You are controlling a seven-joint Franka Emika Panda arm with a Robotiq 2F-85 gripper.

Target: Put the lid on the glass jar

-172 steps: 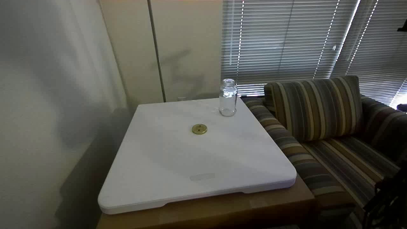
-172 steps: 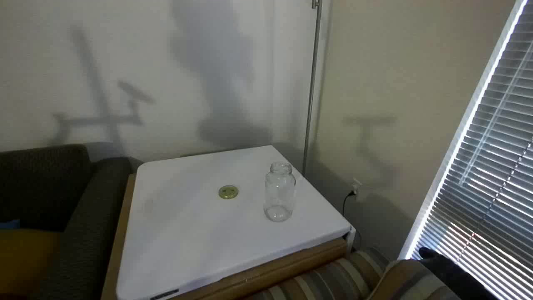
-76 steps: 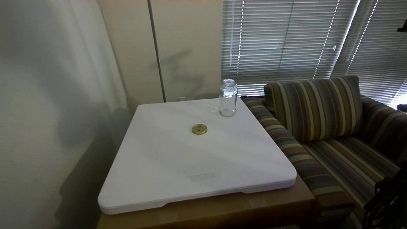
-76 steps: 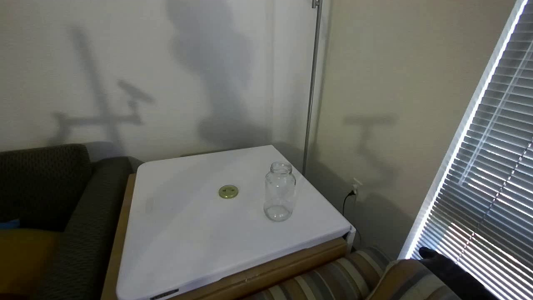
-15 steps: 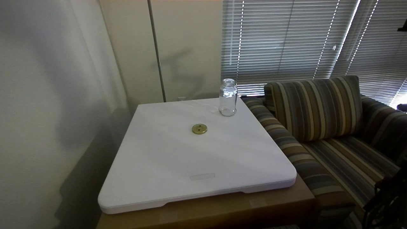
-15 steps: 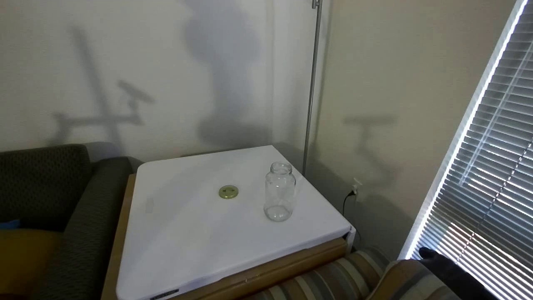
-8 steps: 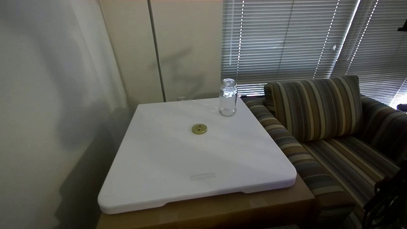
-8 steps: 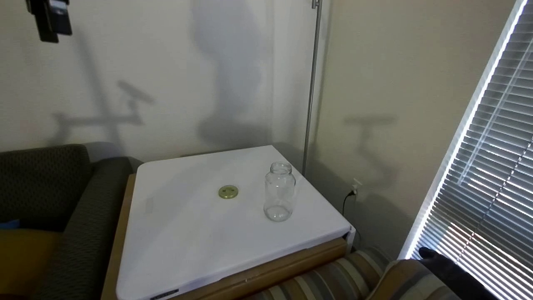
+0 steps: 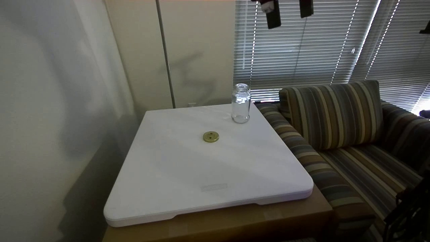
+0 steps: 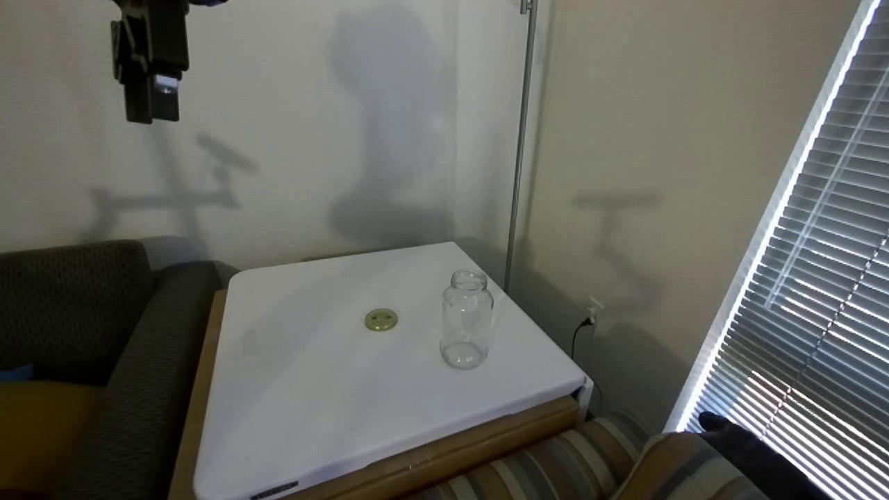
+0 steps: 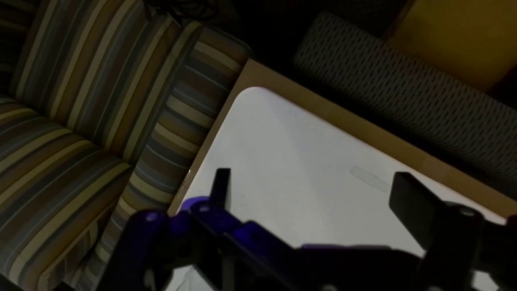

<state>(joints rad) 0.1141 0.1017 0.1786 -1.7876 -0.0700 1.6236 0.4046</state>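
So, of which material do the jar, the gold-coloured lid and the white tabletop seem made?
Jar: likely clear, glossy glass, as it is see-through with bright highlights.
Gold-coloured lid: probably metal, by its brassy tone and faint sheen; plastic is possible.
White tabletop: perhaps moulded plastic, smooth and matte, with rounded corners at one end.

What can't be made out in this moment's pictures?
Black two-fingered gripper: upper part cut off by the top edge in both exterior views.
Round gold metallic lid: underside hidden against the white tabletop in both exterior views; not seen in the wrist view, perhaps behind the gripper.
Dark rectangular label on the tabletop's edge: too small to read in an exterior view.
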